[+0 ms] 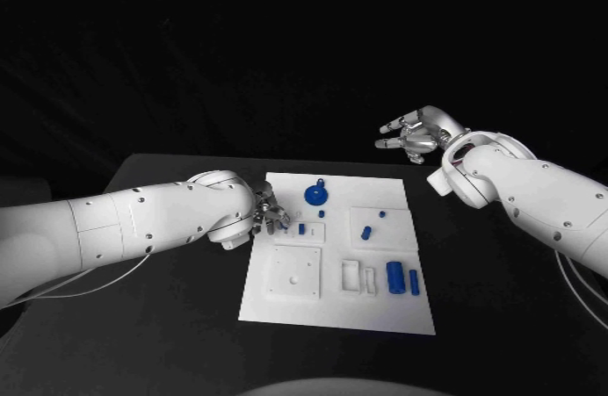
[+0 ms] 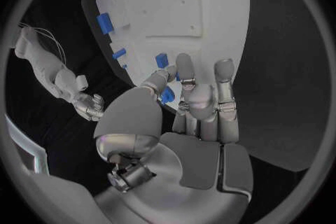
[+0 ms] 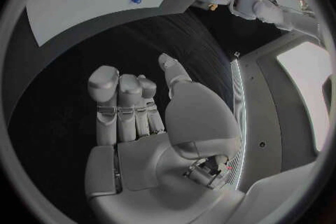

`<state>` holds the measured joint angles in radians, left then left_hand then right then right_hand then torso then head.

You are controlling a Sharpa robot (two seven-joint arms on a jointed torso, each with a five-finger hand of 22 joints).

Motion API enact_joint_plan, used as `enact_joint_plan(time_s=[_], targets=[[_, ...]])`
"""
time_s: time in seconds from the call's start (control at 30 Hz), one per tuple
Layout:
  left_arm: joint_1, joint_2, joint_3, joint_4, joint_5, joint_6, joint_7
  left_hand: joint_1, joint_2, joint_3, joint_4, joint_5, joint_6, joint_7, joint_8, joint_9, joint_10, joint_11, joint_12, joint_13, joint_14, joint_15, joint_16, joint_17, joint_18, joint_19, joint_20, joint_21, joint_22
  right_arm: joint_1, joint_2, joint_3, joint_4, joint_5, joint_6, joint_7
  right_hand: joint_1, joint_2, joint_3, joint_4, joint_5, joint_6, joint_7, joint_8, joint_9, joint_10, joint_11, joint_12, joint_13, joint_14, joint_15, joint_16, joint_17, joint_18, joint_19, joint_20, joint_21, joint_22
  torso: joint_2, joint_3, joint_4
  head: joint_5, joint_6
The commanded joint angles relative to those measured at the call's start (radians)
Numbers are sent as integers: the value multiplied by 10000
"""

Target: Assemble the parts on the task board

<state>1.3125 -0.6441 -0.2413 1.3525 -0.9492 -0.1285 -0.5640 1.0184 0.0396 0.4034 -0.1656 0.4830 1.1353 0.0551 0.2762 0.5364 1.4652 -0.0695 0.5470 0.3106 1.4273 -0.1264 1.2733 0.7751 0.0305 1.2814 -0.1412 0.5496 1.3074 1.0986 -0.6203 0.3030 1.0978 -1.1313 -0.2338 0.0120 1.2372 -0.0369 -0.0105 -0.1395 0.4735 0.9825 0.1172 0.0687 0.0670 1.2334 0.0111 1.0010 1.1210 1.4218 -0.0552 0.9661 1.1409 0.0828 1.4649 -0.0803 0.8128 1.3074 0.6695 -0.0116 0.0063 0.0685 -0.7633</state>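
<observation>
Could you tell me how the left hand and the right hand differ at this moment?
The left hand reaches over the task board edge, among the blue parts; the right hand hangs beyond the board's far corner, off the board. The left's fingertips sit near a part; the right's have none nearby. The left holds a small blue part; the right holds nothing.

White task board (image 1: 294, 301) — blue parts (image 1: 395, 277), black table (image 1: 165, 326).

No legible text, label, brand, number or sign anywhere: the white task board (image 1: 380, 313) and its blue parts (image 1: 395, 277) are unmarked, and the casings of the left hand (image 1: 267, 213) and right hand (image 1: 416, 133) carry no readable lettering.
</observation>
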Motion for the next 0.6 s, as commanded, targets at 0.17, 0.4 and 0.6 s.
enact_joint_plan(time_s=[0.17, 0.4, 0.6], targets=[[-27, 35, 4, 19, -192, 52, -35, 92, 76, 113, -69, 30, 859, -802, 192, 1402, 492, -47, 67, -12, 69, 18, 31, -17, 96, -3, 61, 63, 185, -5, 5, 3, 10, -63, 138, 32, -70, 49, 54, 14, 32, 72, 16, -60, -12, -37, -15, 7, 11, -51, -39, -31, -2, 153, 362, 24, -20, 1006, 0, -4, 9, 5, 17], [-63, 32, 4, 46, -230, 62, -53, 111, 73, 118, -61, 29, 860, -801, 187, 1406, 494, -47, 69, -16, 72, 24, 38, -25, 104, -6, 71, 75, 185, -5, 5, 3, 11, -63, 148, 32, -70, 49, 54, 14, 32, 72, 16, -60, -12, -37, -15, 7, 11, -51, -39, -31, -2, 153, 362, 24, -20, 1006, -1, -6, 5, 18, 3], [-73, 15, 4, 97, -236, 252, -101, 118, 69, 119, -59, 26, 860, -801, 184, 1407, 494, -47, 75, -16, 69, 29, 38, -37, 108, -6, 75, 81, 185, -5, 0, 3, 12, -63, 155, 29, -70, 49, 54, 14, 32, 72, 16, -60, -12, -37, -15, 7, 11, -51, -39, -31, -2, 153, 362, 24, -20, 1006, 2, -1, 6, 9, 4]])
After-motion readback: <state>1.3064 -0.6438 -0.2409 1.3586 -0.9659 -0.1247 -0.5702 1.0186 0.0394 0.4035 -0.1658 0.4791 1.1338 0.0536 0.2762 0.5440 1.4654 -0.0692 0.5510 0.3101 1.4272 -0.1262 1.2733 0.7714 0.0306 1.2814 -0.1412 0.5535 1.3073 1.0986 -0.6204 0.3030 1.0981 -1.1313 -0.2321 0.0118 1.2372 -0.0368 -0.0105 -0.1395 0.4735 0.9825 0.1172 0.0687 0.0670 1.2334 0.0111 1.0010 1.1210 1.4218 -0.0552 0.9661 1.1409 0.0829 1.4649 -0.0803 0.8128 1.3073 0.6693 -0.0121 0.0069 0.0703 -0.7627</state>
